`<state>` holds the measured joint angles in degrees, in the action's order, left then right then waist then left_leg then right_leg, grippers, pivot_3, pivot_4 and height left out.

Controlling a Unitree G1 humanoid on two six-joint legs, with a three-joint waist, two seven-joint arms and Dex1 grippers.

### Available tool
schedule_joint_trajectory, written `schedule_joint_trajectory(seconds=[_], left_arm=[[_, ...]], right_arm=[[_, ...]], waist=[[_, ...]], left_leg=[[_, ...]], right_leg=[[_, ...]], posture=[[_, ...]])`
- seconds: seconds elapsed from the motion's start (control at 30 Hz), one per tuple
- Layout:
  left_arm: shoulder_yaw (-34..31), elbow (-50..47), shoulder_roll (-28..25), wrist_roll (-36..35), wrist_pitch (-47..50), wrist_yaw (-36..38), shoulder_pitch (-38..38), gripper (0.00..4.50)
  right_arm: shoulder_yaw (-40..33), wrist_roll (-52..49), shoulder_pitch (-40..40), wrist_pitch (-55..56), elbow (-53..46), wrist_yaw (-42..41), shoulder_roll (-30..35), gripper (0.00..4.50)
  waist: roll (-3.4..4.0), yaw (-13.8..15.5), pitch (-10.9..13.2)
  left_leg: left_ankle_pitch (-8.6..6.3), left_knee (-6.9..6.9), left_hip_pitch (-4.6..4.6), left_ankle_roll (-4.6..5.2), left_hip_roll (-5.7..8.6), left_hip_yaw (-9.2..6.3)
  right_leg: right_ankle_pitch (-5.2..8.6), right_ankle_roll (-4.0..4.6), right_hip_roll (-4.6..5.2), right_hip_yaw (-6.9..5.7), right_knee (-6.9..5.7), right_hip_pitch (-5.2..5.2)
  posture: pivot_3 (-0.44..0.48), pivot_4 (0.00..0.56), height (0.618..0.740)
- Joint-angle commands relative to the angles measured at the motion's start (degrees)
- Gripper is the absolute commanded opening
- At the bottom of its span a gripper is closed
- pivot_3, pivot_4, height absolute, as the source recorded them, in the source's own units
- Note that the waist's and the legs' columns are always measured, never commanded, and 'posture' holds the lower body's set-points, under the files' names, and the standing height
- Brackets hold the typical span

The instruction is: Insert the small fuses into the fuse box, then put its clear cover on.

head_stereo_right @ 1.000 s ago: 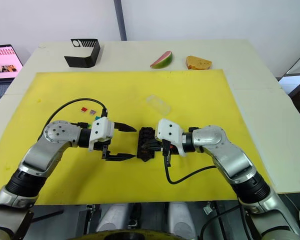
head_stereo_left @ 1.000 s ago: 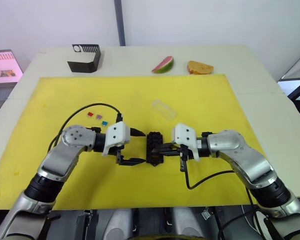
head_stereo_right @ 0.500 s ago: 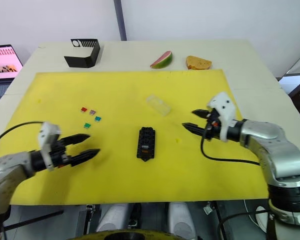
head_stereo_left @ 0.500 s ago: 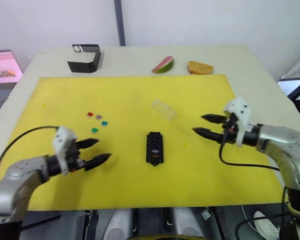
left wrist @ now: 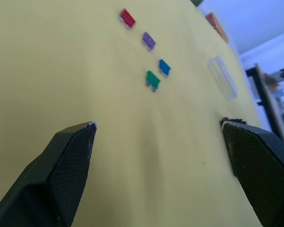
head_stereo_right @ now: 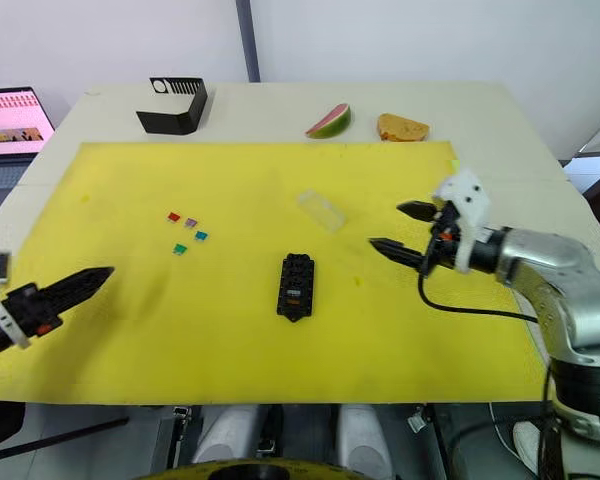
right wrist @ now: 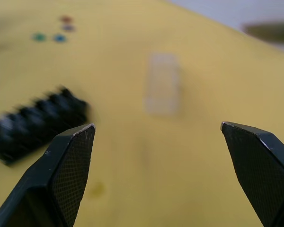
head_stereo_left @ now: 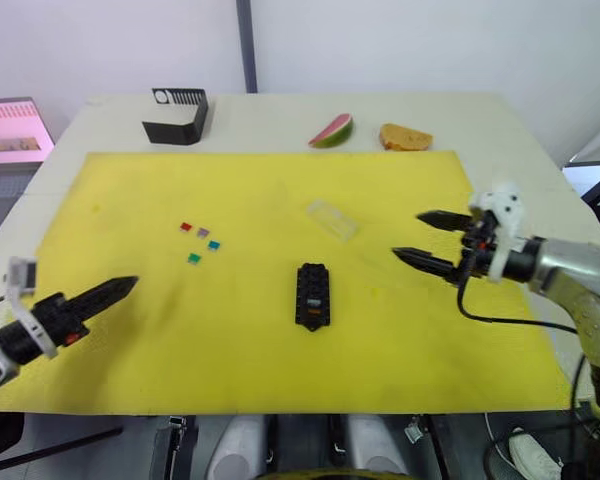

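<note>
Four tiny square plastic fuses [head_stereo_left: 201, 241], red, purple, teal and green, lie loose beyond and left of the black slotted fuse box [head_stereo_left: 312, 295], nearer the empty, spread-fingered left gripper [left wrist: 161, 137] than the equally spread right gripper [head_stereo_left: 422, 238].

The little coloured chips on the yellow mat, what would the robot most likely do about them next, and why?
Probably the left gripper reaches forward to one of the four loose fuses, perhaps the green one, which lies nearest it. Its fingers are open and hold nothing. The fuses lie on the mat on its side, and the fuse box seems to have slots to fill.
</note>
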<state>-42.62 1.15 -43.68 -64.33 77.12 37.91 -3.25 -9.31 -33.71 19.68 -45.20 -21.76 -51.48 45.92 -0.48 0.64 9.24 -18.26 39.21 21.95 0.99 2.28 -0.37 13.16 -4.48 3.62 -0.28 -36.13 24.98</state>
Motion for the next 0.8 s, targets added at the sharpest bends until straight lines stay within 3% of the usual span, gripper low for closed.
schedule_joint_trajectory(seconds=[0.03,0.27,0.5,0.8], left_arm=[[0.8,4.51,-0.46,-3.88,6.74,-3.69,-6.37,4.5],[3.78,15.59,4.02,-1.82,14.1,-10.49,-20.2,4.5],[6.54,21.0,6.35,2.78,12.54,-12.2,-24.24,4.5],[7.74,24.5,9.61,7.13,7.44,-11.24,-25.25,4.5]], right_arm=[[4.62,-3.29,3.97,-0.24,-3.53,-2.45,-1.75,4.48],[16.03,0.52,12.8,3.54,-0.2,-1.65,-11.22,4.48],[18.84,3.8,14.32,6.62,2.43,-1.06,-14.05,4.48],[17.54,4.46,12.64,6.41,1.1,0.17,-12.28,4.48]], waist=[[-0.02,-0.04,-0.01],[-0.07,-0.14,-0.03],[-0.09,-0.02,-0.05],[-0.07,0.22,-0.08]], left_leg=[[0.0,0.0,0.05,-0.01,0.0,0.0],[0.26,0.0,0.11,-0.45,0.03,0.0],[0.31,0.01,0.33,-0.54,0.07,0.0],[0.34,0.02,0.3,-0.6,0.1,-0.03]], right_leg=[[0.0,0.0,0.0,0.0,0.01,0.04],[-0.01,-0.01,-0.01,0.0,-0.1,0.18],[-0.01,-0.01,0.0,0.0,-0.12,0.4],[-0.01,-0.01,0.05,0.0,-0.18,0.36]], posture=[[0.0,0.15,0.74],[0.0,0.15,0.74],[0.0,0.15,0.74],[0.0,0.15,0.74]])
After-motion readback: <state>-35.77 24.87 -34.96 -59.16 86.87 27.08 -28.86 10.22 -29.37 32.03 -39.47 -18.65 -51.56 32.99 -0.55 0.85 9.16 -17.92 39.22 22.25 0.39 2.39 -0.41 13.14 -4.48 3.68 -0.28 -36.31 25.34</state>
